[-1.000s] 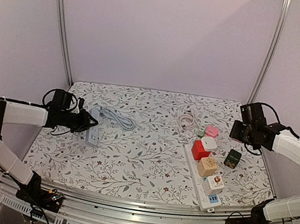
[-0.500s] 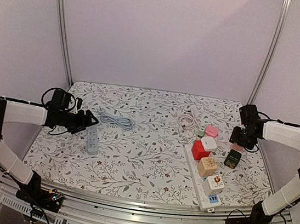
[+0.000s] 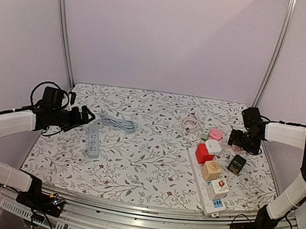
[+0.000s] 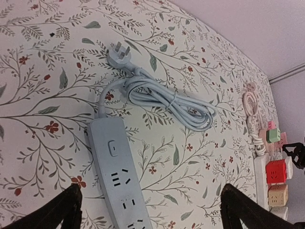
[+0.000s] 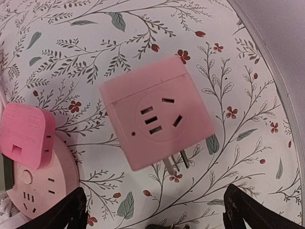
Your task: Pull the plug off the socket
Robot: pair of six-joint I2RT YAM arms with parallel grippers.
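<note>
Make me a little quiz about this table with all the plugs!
1. True or false: something is plugged into the grey power strip.
2. What colour is the cube adapter lying unplugged, prongs showing, in front of the right pincer? A) pink B) blue C) black
3. Fill the gap: the left pincer is ___ (open or shut).

Key: 1 false, its visible sockets are empty. 2 A. 3 open.
</note>
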